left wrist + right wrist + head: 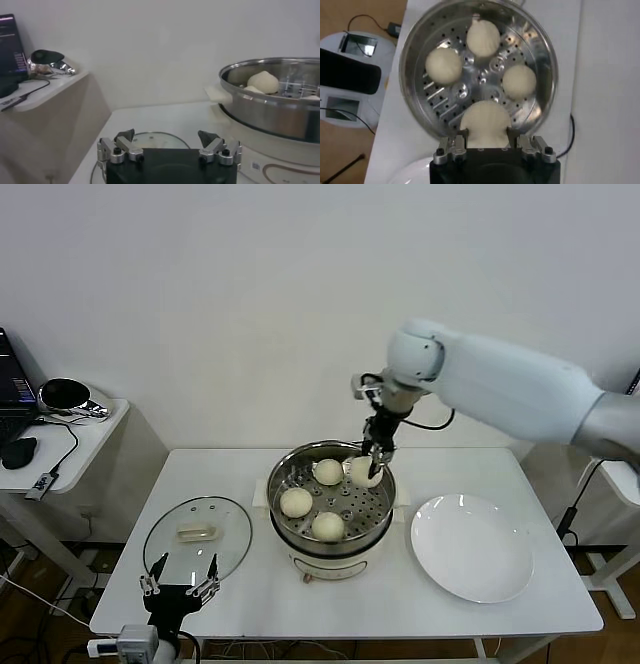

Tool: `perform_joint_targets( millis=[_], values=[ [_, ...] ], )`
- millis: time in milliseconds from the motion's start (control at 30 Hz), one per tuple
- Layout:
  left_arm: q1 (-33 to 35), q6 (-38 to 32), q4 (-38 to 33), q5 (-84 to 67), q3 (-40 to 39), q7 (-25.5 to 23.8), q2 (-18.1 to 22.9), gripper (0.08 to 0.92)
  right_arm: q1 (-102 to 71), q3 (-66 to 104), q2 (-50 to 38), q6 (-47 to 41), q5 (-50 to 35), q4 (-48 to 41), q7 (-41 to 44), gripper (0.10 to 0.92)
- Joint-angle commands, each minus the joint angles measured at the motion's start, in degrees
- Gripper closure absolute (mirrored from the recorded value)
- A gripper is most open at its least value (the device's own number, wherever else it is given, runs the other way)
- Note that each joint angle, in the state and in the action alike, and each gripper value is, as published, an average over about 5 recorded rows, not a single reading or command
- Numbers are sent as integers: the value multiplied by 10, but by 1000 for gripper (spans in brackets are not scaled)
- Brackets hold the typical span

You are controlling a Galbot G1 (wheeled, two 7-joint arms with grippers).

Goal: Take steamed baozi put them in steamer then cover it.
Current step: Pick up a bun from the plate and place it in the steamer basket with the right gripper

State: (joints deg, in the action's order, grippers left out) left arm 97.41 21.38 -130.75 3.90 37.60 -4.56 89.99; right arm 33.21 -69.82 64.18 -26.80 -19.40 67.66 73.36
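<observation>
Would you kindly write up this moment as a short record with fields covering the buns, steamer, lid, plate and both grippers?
steamer: open, mid-table, perforated tray visible
steamed baozi: four in the steamer; three resting on the tray
fourth baozi: between the right gripper's fingers, at the far right of the tray
right gripper: shut on the fourth baozi, inside the steamer rim
left gripper: open, at the table's near edge by the glass lid
glass lid: flat on the table, left of the steamer
white plate: right of the steamer, nothing on it
</observation>
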Motion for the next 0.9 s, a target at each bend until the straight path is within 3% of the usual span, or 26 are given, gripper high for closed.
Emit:
perform_joint_targets(
  millis=[33,900],
  values=[
    [-2,1,5,-1,-1,0,0,177,-41,-8,42,-6,26,-28,-8,516],
    [-7,1,17,-7,2,1,-1,177,-82,7,43,6,82,-67,-23,512]
  ],
)
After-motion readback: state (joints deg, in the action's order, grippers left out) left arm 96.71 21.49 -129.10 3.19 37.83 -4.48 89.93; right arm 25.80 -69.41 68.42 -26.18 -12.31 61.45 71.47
